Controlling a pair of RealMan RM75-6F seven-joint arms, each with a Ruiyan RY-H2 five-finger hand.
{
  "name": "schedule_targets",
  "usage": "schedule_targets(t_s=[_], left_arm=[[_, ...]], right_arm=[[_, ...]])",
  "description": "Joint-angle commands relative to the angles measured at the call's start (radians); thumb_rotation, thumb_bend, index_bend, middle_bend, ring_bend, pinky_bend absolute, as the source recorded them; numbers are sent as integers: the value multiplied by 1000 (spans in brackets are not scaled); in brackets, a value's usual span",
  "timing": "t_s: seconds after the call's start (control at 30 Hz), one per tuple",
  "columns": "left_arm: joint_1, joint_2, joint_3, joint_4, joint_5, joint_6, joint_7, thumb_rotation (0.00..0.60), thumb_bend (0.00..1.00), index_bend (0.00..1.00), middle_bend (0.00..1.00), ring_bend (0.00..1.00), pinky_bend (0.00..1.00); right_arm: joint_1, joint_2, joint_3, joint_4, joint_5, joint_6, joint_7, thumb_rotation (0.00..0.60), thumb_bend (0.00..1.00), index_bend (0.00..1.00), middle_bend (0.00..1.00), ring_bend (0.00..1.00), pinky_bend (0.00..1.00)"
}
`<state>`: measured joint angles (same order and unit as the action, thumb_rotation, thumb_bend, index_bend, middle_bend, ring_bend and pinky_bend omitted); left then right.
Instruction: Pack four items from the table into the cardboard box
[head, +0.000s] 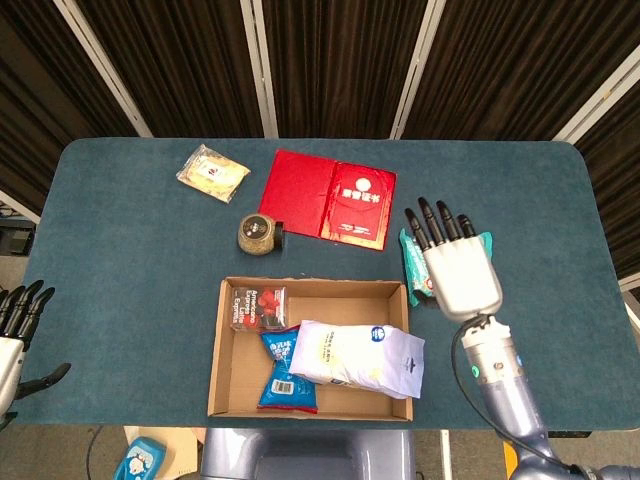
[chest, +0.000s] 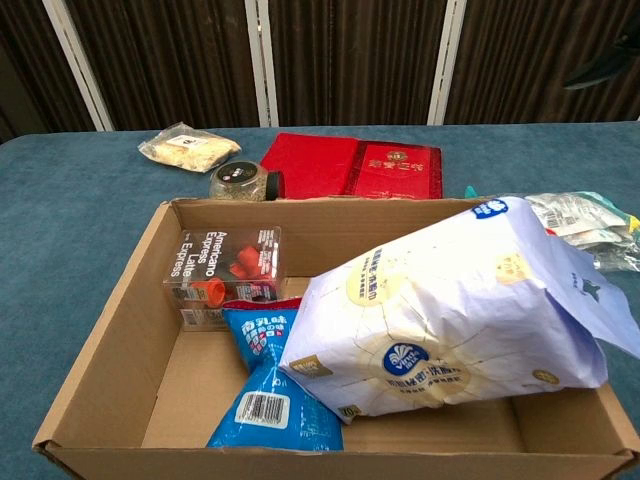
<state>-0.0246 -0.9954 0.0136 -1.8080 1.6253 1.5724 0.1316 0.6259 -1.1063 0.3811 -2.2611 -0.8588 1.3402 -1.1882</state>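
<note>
right hand (head: 459, 272) seen spread wide, empty, only in head view | left hand (head: 14, 330) half cropped, fingers apart | box (chest: 120, 330) shown closer from chest | teal table (head: 130, 260), dark curtains (head: 330, 60)

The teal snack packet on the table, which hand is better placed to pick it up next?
The right hand. It hovers open directly over the teal snack packet, beside the brown cardboard box. The left hand sits idle at the table's far left edge.
</note>
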Motion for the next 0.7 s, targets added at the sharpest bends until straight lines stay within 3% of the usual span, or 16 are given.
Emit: schedule_targets(t_s=[0.03, 0.2, 0.7], left_arm=[[-2, -2, -3, 2, -9, -6, 3, 600, 21, 0, 0, 0, 0], [-6, -7, -7, 8, -18, -14, 4, 600, 22, 0, 0, 0, 0], [-13, -15, -18, 23, -29, -21, -7, 600, 22, 0, 0, 0, 0]], right_arm=[[46, 68, 41, 163, 105, -126, 115, 600, 10, 37, 22, 59, 248], [68, 53, -4, 320, 143, -241, 218, 600, 10, 23, 20, 53, 242], [144, -147, -154, 705, 209, -428, 360, 600, 10, 18, 5, 35, 211]])
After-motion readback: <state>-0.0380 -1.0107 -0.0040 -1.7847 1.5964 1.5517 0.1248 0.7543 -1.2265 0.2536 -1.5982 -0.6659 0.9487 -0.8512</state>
